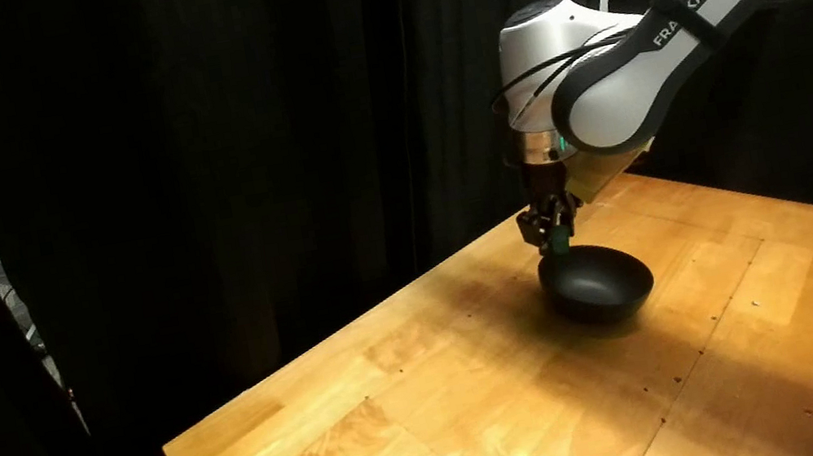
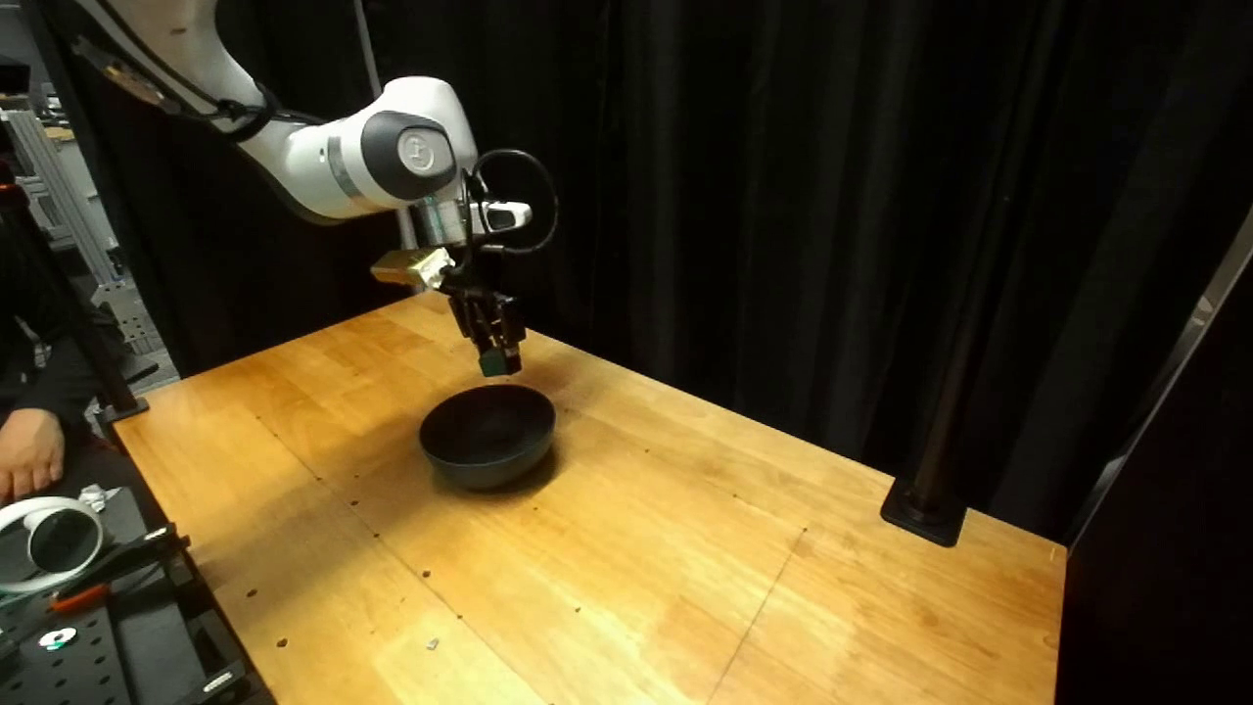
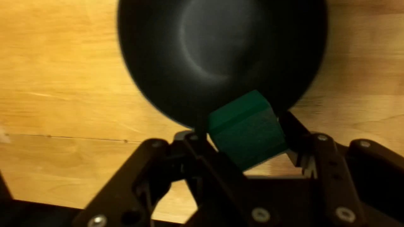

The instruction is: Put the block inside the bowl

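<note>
The black bowl [image 1: 603,284] stands upright on the wooden table and also shows in an exterior view [image 2: 489,452]. No object shows inside it in the wrist view [image 3: 217,37]. My gripper [image 3: 244,124] is shut on the green block [image 3: 249,135], which sits tilted between the two fingers. In the wrist view the block overlaps the bowl's lower rim. In both exterior views the block [image 1: 559,239] [image 2: 493,364] is held a little above the rim height, at the bowl's edge on the curtain side. The gripper [image 1: 549,230] [image 2: 500,358] points down.
The wooden table [image 1: 436,405] has a black post base [image 2: 923,511] near its edge by the black curtain. A side cart [image 2: 147,627] with a white ring-shaped device [image 2: 49,543] stands beside the table. A person's hand [image 2: 31,452] rests beyond the table edge.
</note>
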Motion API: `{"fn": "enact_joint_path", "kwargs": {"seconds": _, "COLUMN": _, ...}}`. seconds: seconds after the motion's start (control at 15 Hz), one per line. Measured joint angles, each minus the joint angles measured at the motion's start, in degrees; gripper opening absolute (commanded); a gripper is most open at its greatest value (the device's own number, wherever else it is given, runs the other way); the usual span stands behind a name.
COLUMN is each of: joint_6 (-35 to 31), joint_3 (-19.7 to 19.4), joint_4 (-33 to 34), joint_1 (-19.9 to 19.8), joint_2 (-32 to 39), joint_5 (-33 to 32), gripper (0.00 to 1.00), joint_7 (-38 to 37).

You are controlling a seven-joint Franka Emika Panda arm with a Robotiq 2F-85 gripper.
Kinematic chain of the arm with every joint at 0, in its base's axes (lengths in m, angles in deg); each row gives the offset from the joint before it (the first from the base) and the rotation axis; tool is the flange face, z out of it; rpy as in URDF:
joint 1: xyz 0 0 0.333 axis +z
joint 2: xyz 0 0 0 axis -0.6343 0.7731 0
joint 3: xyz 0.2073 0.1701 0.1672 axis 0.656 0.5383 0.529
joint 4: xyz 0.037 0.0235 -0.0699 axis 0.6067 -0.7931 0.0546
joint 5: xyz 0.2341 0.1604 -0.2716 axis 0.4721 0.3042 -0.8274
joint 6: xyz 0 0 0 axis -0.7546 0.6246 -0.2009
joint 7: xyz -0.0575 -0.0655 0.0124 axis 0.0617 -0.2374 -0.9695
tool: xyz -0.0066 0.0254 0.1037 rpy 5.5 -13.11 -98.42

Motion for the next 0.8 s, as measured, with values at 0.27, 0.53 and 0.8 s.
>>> {"fn": "enact_joint_path", "kwargs": {"seconds": 0.27, "joint_6": 3.8, "joint_3": -1.4, "joint_4": -0.2, "joint_1": -3.4, "joint_2": 0.0, "joint_5": -1.3, "gripper": 1.0, "joint_7": -0.4}}
{"fn": "enact_joint_path", "kwargs": {"seconds": 0.53, "joint_6": 8.9, "joint_3": 1.7, "joint_4": -1.0, "joint_1": -7.8, "joint_2": -2.6, "joint_5": 4.7, "gripper": 1.0, "joint_7": 6.9}}
{"fn": "enact_joint_path", "kwargs": {"seconds": 0.8, "joint_6": 16.9, "joint_3": 4.0, "joint_4": -3.6, "joint_1": -10.9, "joint_2": -11.9, "joint_5": 11.2, "gripper": 1.0, "joint_7": 14.5}}
